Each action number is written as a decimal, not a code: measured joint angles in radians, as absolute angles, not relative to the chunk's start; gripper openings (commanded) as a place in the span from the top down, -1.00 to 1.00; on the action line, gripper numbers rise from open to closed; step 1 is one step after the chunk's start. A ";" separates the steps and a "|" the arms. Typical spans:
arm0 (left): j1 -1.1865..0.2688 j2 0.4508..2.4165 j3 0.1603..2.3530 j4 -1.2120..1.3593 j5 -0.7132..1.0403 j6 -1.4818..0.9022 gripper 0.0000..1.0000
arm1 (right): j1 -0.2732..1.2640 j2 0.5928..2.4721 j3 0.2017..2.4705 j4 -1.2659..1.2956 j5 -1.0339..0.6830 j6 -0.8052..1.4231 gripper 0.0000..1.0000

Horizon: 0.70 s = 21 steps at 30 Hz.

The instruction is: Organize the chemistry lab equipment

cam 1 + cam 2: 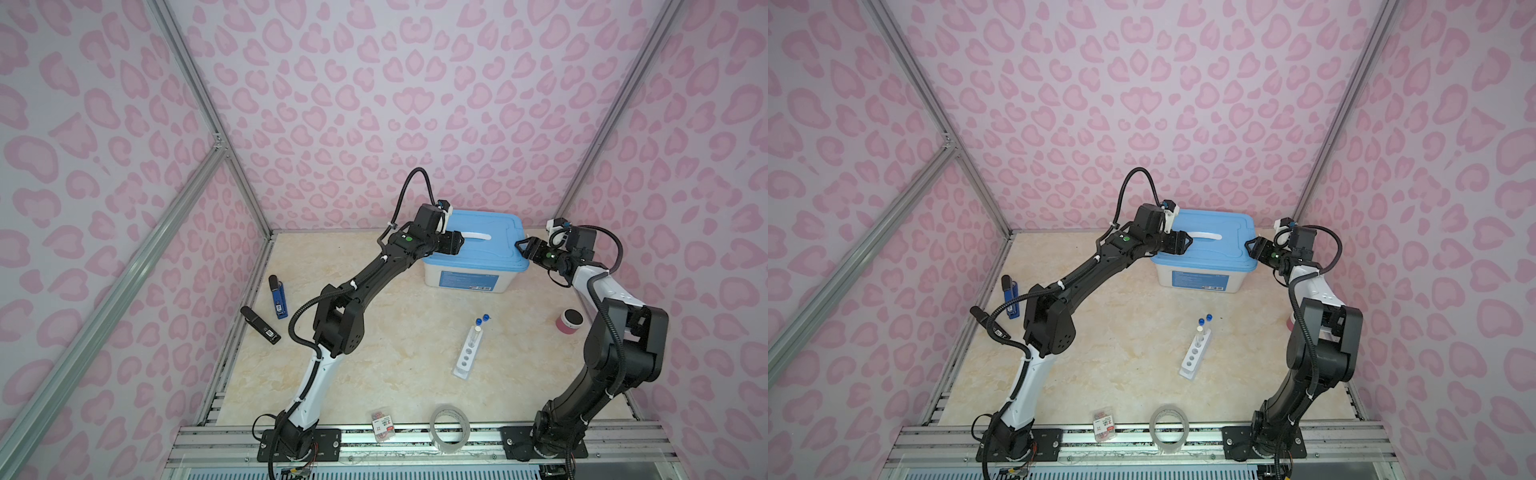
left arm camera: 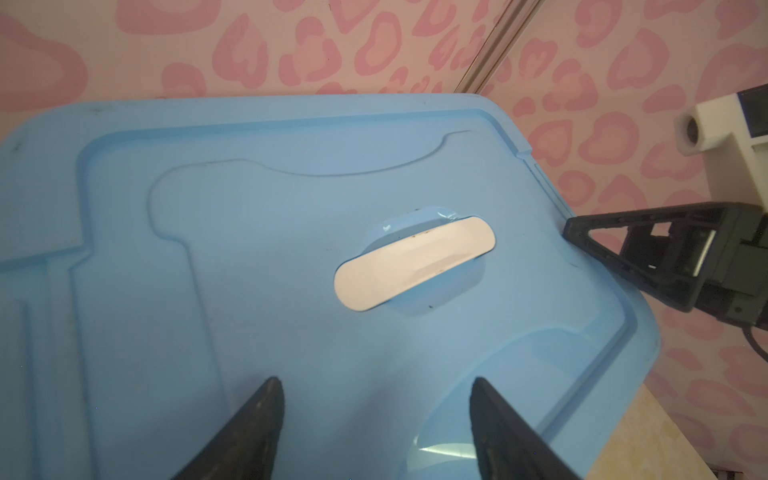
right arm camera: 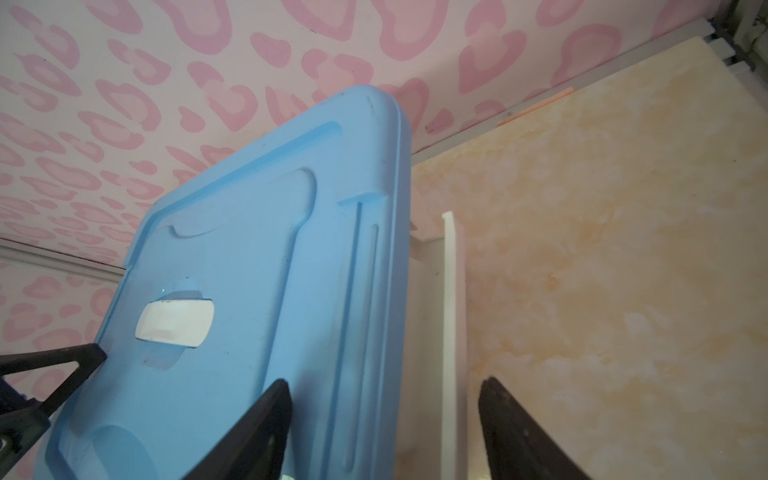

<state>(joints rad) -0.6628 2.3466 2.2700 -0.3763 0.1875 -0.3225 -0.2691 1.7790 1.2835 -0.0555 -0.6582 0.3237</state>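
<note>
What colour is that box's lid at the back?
The lid is light blue, its handle white; clearest in the left wrist view.

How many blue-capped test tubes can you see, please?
2: left blue-capped tube and right blue-capped tube, side by side at the white rack's far end; more may be hidden in the lidded box.

We see both arms reaching forward, elbows bent, wrists turned inward: left gripper (image 2: 374, 384) and right gripper (image 3: 385, 383) point toward each other, jaws spread wide on both.
</note>
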 measured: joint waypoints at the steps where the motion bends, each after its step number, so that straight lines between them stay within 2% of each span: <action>1: -0.663 2.347 2.270 -0.376 0.187 -0.323 -0.46 | -0.269 1.779 1.282 -0.053 -0.659 0.329 -0.37; 21: -0.663 2.353 2.270 -0.363 0.191 -0.323 -0.46 | -0.269 1.771 1.296 -0.058 -0.644 0.342 0.06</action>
